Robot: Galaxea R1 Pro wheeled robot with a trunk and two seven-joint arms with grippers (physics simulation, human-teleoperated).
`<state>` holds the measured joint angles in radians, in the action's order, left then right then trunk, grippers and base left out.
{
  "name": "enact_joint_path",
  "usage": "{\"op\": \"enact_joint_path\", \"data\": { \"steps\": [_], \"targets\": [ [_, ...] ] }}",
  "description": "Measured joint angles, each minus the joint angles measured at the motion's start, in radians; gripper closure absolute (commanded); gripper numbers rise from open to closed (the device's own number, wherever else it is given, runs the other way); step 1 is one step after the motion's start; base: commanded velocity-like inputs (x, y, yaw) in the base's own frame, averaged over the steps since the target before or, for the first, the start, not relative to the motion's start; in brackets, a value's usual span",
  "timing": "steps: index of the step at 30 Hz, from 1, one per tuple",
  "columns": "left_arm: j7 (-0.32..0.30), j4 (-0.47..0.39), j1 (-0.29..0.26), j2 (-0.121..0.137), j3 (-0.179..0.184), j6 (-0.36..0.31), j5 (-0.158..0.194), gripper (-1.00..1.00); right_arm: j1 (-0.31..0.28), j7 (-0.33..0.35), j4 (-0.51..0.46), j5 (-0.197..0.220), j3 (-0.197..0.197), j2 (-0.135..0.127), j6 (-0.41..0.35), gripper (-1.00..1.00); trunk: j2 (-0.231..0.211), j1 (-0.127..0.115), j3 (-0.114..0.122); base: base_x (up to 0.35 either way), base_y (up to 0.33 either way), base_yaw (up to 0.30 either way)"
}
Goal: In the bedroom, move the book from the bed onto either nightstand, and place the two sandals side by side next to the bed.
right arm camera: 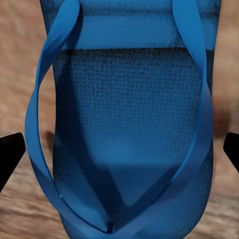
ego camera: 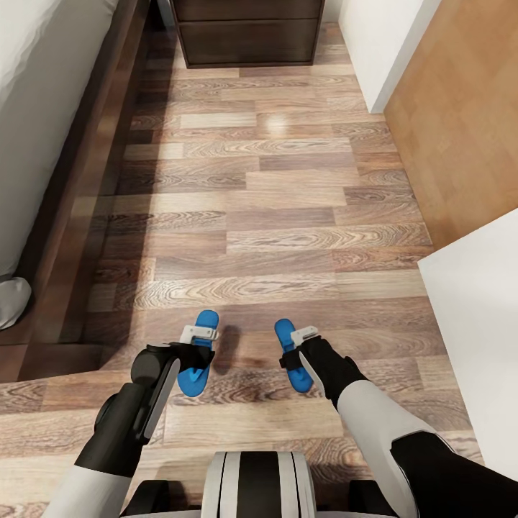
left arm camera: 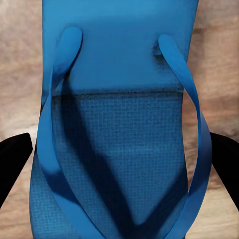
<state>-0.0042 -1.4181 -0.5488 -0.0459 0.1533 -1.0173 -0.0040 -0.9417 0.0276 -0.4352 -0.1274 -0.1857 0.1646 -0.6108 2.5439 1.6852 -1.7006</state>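
Both sandals (ego camera: 199,352) (ego camera: 293,354) lie lengthwise, roughly parallel, pointing away from the nightstand (ego camera: 248,32).

Bed (ego camera: 43,129): at ten o'clock, along the floor's (ego camera: 288,208) left side.
Nightstand (ego camera: 248,32): at twelve o'clock, beside the bed.
Sandals: on the floor at six o'clock, left sandal (ego camera: 199,354) and right sandal (ego camera: 293,354) apart.

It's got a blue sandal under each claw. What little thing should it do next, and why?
Probably close both grippers. In each wrist view a sandal sits between dark fingers standing apart at its sides, so neither looks gripped yet. In the head view the left gripper and right gripper sit over sandals lying apart on the wood floor, right of the bed.
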Motion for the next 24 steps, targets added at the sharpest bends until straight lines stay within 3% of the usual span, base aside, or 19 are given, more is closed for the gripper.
{"op": "enact_joint_path", "data": {
  "steps": [22, 23, 24],
  "targets": [
    [0.000, 0.000, 0.000, 0.000, 0.000, 0.000, 0.000, 1.00, 0.000, 0.000, 0.003, 0.000, 0.000, 0.000, 0.000, -1.00, 0.000, 0.000, 0.000, 0.000, 0.000, 0.000],
    [0.000, 0.000, 0.000, 0.000, 0.000, 0.000, 0.000, 1.00, 0.000, 0.000, 0.003, 0.000, 0.000, 0.000, 0.000, 1.00, 0.000, 0.000, 0.000, 0.000, 0.000, 0.000],
    [0.000, 0.000, 0.000, 0.000, 0.000, 0.000, 0.000, 1.00, 0.000, 0.000, 0.003, -0.001, 0.000, 0.000, 0.000, 1.00, 0.000, 0.000, 0.000, 0.000, 0.000, 0.000]
  ]
}}
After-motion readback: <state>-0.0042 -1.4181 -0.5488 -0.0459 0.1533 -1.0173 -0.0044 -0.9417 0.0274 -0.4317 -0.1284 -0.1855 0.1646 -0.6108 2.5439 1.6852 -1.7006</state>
